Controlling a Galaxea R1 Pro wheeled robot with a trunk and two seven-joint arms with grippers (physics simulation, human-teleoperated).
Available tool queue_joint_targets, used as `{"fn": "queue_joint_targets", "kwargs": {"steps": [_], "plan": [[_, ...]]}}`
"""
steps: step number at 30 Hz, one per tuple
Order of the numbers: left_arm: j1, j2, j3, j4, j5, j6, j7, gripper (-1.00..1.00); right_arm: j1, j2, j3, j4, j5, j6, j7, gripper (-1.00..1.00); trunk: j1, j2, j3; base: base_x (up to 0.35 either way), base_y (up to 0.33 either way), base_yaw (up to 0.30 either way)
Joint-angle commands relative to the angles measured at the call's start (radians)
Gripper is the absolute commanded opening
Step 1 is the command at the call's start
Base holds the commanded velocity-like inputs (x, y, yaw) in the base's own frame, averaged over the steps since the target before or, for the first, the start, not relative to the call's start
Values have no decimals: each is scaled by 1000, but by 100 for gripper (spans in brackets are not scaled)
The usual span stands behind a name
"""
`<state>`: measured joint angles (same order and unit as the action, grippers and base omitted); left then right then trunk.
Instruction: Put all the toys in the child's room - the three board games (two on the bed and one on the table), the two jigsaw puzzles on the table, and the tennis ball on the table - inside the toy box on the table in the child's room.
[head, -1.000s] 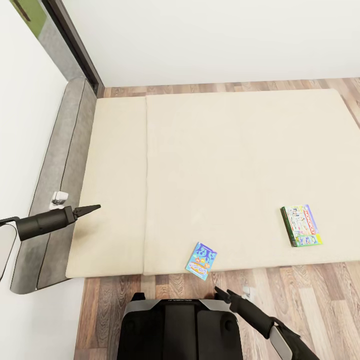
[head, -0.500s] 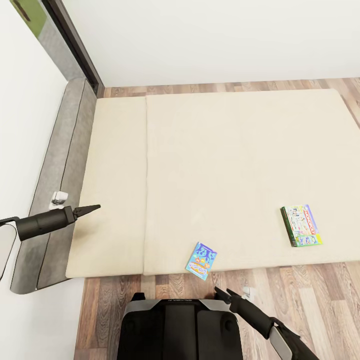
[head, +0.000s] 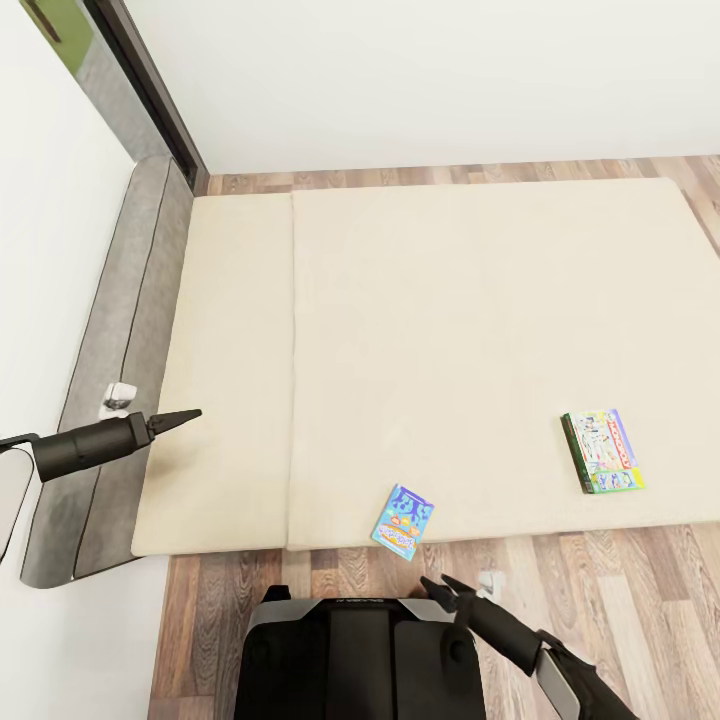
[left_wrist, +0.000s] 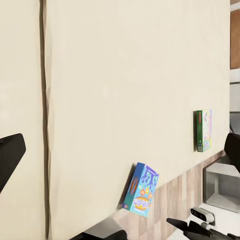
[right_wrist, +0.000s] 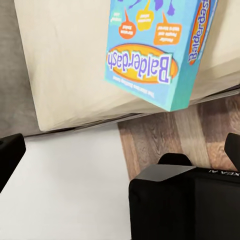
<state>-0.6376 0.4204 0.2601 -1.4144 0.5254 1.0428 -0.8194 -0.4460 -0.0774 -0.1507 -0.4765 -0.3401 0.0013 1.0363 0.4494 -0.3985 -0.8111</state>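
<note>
The right pincer hangs open and empty just below the Balderdash box, which overhangs the bed edge. A clumsy approach could knock it to the floor; the left pincer looks open, empty.

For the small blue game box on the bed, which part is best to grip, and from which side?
Grip the blue game box across its near short end, coming from the robot's side. It lies flat and that corner overhangs the bed edge, probably leaving finger room beneath. The right tool is nearest.

Left end effector extended forward, fingers parted. Right end effector low, near trunk, fingers parted.
</note>
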Motion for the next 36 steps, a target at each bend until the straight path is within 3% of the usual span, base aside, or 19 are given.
{"fn": "queue_joint_targets", "kwargs": {"steps": [1,36], "plan": [[-1,0,1,0,-4,3,-6,100,0,1,-1,1,-2,0,5,100,1,-1,-1,0,0,0],[-1,1,2,0,-4,3,-6,100,0,5,-3,0,-2,0,8,100,1,-1,-1,0,0,0]]}}
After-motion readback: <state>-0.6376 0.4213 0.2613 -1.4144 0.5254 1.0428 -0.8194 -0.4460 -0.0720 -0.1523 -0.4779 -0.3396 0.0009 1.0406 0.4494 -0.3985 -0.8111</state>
